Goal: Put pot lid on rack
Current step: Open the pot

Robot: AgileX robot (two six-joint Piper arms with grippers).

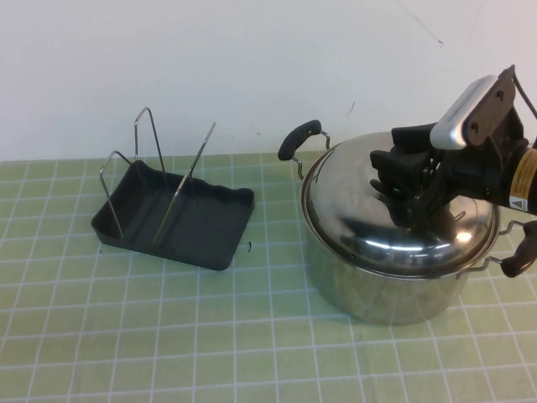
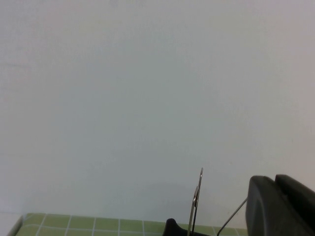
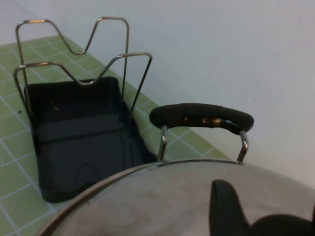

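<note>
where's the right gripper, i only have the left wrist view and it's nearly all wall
Observer: The right gripper is down at the centre of the pot lid, which sits on the pot.
Operator: is the rack free
Observer: Yes, the rack sits apart to the pot's left with nothing in it.
Operator: and the left gripper
Observer: It doesn't show in the high view; only a dark part of it appears in yours.
</note>
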